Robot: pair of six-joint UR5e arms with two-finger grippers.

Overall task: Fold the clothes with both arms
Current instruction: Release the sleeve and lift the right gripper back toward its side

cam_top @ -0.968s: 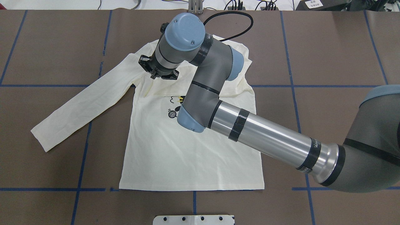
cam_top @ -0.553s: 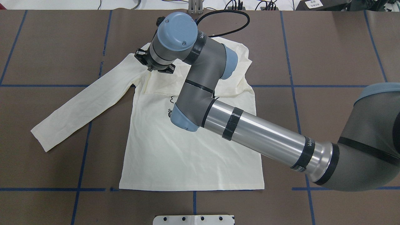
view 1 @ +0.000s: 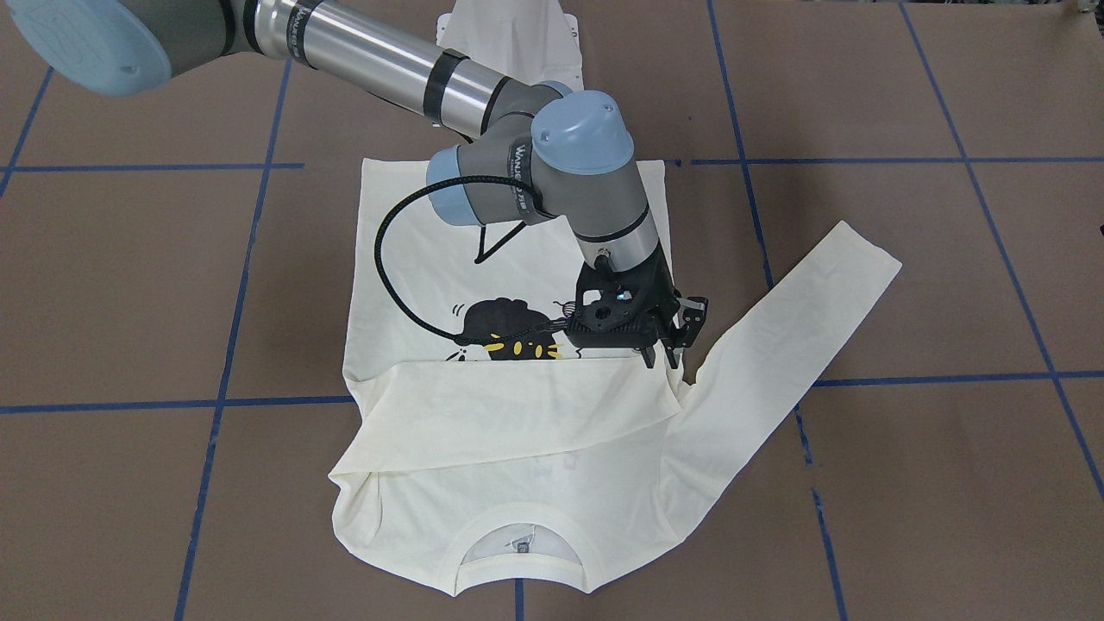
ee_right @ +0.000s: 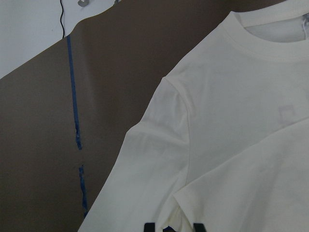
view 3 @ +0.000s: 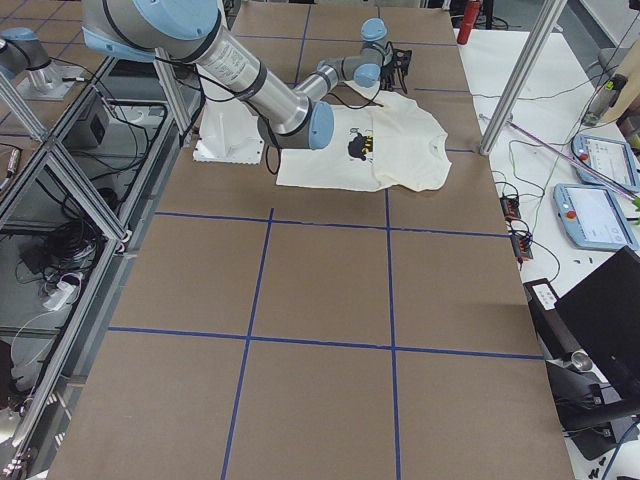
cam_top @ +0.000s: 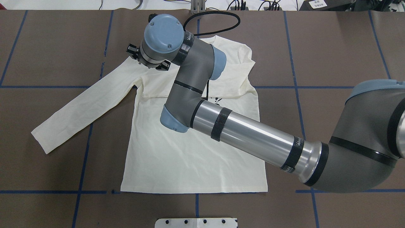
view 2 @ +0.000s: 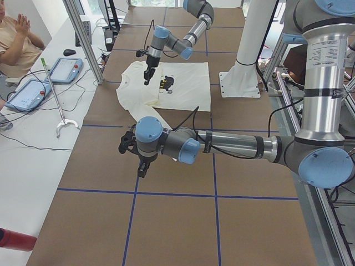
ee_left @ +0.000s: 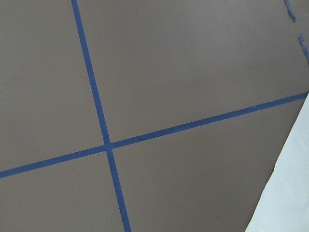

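Overhead exterior view: cream shirt (cam_top: 190,164) lay flat on the brown table (cam_top: 332,47), left sleeve folded across the chest, right sleeve spread out. Right gripper (view 1: 659,358) stood over the shirt's right shoulder, jaws apart, holding nothing. Left gripper (view 2: 141,168) hung over the table beyond the spread sleeve; grip state could not be told

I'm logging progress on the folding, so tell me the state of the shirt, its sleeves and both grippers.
T-shirt: flat on table, print side up, partly folded.
One sleeve: folded across the chest.
Other sleeve: stretched out flat, not yet folded.
Right gripper: open, over the shirt's shoulder, holding nothing.
Left gripper: above the table near the sleeve's end; open or shut unclear.
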